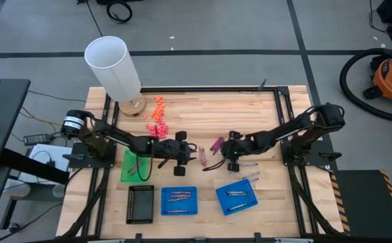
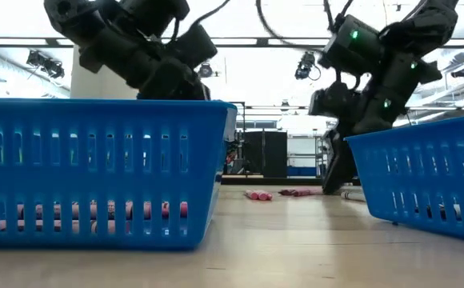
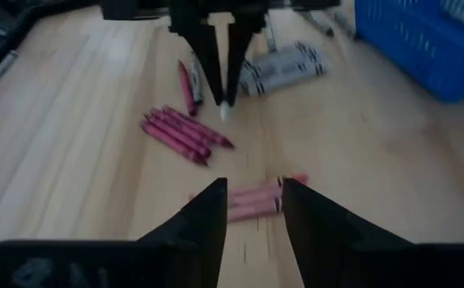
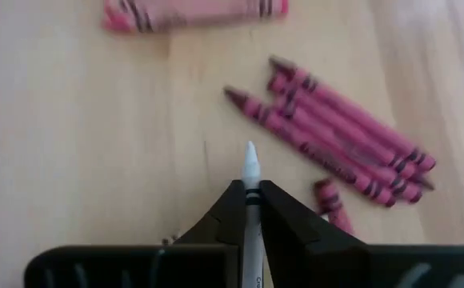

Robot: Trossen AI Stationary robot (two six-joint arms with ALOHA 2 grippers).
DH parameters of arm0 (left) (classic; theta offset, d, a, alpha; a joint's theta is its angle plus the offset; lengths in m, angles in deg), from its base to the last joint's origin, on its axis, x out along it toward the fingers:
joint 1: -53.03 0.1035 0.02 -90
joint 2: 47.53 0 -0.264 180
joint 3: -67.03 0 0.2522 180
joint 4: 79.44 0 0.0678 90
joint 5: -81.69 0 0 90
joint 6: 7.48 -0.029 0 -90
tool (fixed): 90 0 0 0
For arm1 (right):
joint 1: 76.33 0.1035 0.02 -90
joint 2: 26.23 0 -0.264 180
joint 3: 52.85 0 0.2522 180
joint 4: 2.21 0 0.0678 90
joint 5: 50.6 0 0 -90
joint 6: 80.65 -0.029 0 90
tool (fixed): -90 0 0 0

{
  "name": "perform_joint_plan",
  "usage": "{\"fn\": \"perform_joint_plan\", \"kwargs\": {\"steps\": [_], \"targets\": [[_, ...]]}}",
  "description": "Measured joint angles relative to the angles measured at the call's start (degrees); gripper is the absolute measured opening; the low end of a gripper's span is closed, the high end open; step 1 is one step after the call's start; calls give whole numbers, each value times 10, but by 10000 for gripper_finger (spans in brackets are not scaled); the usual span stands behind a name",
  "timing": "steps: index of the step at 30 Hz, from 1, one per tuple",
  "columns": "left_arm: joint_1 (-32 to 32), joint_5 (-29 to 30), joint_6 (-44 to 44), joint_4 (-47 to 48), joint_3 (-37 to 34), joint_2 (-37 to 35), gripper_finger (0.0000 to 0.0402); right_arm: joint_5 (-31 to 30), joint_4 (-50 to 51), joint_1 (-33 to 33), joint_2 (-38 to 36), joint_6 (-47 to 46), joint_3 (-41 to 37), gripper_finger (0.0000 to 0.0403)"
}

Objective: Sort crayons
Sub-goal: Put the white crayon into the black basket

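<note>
Between right gripper (image 4: 248, 210) jaws, white crayon (image 4: 251, 172).

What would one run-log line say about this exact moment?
right hand: shut on thin white-grey crayon | left hand: open above pale pink crayons | loose magenta crayon pile: on wooden table

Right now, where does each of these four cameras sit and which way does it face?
High: overhead, straight down on the wooden table; both arms.
Low: tabletop level, between blue slotted baskets; arms above.
Left wrist: past its open left claw toward the right claw.
Right wrist: down its right claw, shut on a white crayon.
Both wrists share the magenta crayon pile.
</note>
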Motion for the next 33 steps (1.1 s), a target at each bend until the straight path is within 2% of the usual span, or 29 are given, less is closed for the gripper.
{"fn": "perform_joint_plan", "kwargs": {"steps": [8, 18, 28, 33], "targets": [[0, 0, 17, -30, 0, 17, 133, 10, -59, 15, -68, -9, 22, 38], [-4, -2, 52, -188, 0, 56, 134, 16, -235, 42, -100, 8, 24, 38], [-4, -5, 61, -286, 0, 56, 185, 1, -316, 49, -95, 62, 23, 38], [-4, -6, 61, -318, 0, 56, 194, -15, -329, 49, -96, 80, 24, 38]]}}
